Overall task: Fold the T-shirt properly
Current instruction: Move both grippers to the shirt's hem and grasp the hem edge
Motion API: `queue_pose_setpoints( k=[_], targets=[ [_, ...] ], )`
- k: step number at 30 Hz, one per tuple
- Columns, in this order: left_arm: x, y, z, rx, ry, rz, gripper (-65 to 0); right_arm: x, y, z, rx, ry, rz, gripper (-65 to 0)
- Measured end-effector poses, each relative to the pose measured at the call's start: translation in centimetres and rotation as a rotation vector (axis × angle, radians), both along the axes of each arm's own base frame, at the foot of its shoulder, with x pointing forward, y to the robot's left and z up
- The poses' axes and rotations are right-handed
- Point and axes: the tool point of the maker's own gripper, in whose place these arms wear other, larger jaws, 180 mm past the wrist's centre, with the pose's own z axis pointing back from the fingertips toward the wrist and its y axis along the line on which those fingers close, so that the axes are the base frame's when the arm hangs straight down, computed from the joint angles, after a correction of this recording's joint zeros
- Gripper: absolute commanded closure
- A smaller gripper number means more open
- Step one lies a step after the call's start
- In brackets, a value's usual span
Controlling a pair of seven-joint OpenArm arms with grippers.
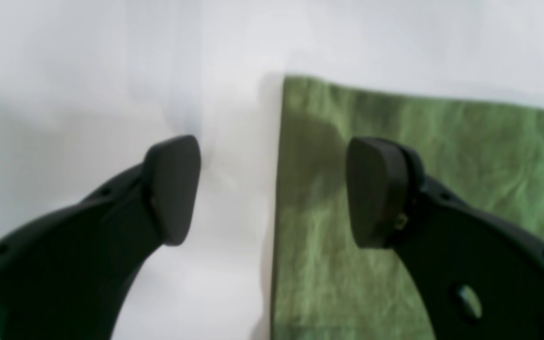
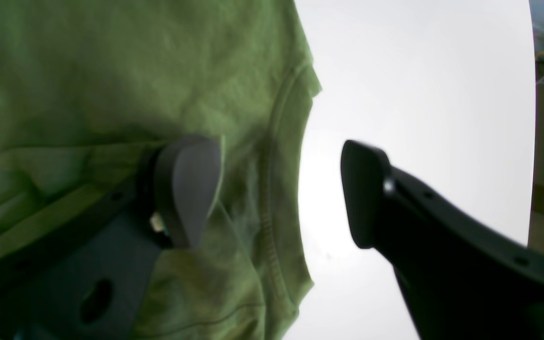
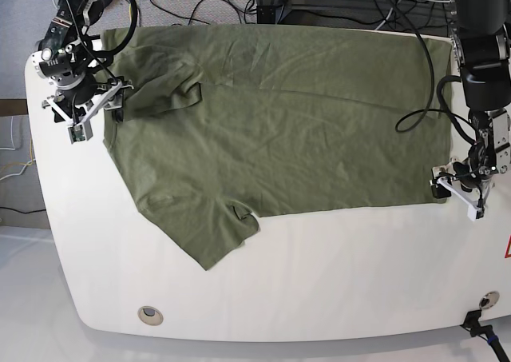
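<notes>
The T-shirt [image 3: 279, 130] lies spread flat on the white worktop [image 3: 319, 290], and the step in hand looks like taking hold for a fold. The left gripper [image 1: 272, 189] has fingers apart astride the hem corner; the right gripper [image 2: 276, 193], fingers apart and unclamped, straddles the collar. Next, both must close on cloth.

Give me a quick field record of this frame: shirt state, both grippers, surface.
shirt: olive-green T-shirt spread flat, one sleeve folded in over the chest
collar: ribbed neck at the right-arm end
left gripper: open, straddling the hem corner, nothing held
right gripper: open, one finger over the cloth, the other over bare table beyond the collar
surface: white table
fold progress: barely begun
</notes>
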Motion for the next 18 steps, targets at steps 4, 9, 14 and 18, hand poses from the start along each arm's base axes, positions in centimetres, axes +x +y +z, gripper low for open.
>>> queue_pose_setpoints(
  k=[4,9,14,18],
  targets=[
    [0.8,-1.8,-0.3,-0.012,-0.02,-0.051,-45.4,0.0,0.0,0.0,0.001,-0.001,0.0,-42.0],
    [1.0,-3.8,-0.3,-0.044,-0.03,-0.14,-45.4,0.5,0.1,0.2,0.005,-0.013,-0.001,-42.0],
    [1.0,-3.8,-0.2,-0.046,-0.035,-0.139,-39.4,3.6,-0.1,0.1,0.059,-0.044,-0.028,-42.0],
    [0.9,-3.7,-0.3,-0.043,-0.03,-0.138,-17.8,7.5,-0.2,0.7,0.117,-0.087,-0.045,-42.0]
  ],
)
